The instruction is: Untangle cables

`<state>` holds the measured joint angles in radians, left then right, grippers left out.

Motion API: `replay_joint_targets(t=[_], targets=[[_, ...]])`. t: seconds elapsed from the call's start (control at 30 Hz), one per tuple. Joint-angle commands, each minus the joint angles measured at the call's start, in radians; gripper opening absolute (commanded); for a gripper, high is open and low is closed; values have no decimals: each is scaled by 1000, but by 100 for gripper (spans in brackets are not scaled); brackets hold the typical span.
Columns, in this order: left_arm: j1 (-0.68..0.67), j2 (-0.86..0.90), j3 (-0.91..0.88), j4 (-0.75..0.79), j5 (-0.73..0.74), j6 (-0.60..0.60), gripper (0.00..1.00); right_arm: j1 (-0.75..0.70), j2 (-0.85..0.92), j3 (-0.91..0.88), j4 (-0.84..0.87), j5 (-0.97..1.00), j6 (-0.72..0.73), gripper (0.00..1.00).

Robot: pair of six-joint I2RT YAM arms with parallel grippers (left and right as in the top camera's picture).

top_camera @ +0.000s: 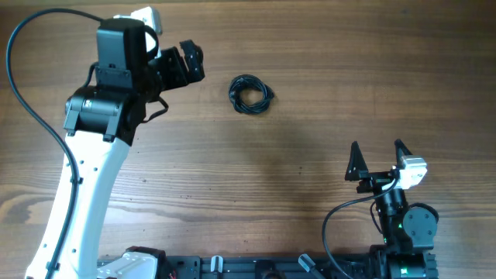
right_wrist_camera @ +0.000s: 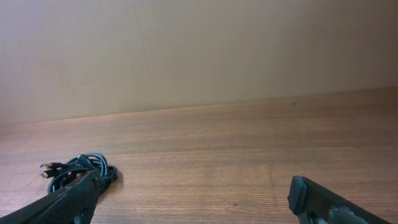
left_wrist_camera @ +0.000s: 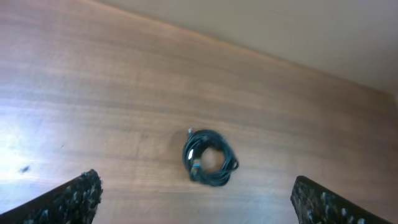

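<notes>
Loosely coiled cables point(top_camera: 250, 94) on tbl point(top_camera: 349, 62); left pincer point(top_camera: 191, 62), right pincer point(top_camera: 377, 155) both agape.

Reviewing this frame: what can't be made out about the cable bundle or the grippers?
- Overhead: the cables are too small to count the cords or trace the knot.
- Left wrist: the bundle is blurred, so the plug types are unreadable. The bottom edge cuts off the left gripper fingers.
- Right wrist: the bundle's near side is hidden behind a finger of the right gripper.
</notes>
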<state>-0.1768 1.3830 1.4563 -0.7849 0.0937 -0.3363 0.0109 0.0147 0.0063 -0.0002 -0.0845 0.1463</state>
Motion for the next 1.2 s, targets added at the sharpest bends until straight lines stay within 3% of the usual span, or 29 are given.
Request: replay_joint_targets(t=[0.0,0.23,0.73,0.97,1.17], targets=[[-5,20,16,-23,-33,-9,99,5,-7,-1,2,9,13,100],[-71,99,16,-116,-31,-10,98,5,-7,-1,2,9,13,100],[-181,207,16,-41,-24,-20,97,5,-7,-1,3,6,14,100],[-181,207,16,-41,-24,-21,97,5,10,38,-16,-167,107,100],[-181,207,16,-41,-24,-44,98,5,152,173,-31,-266,109,100]])
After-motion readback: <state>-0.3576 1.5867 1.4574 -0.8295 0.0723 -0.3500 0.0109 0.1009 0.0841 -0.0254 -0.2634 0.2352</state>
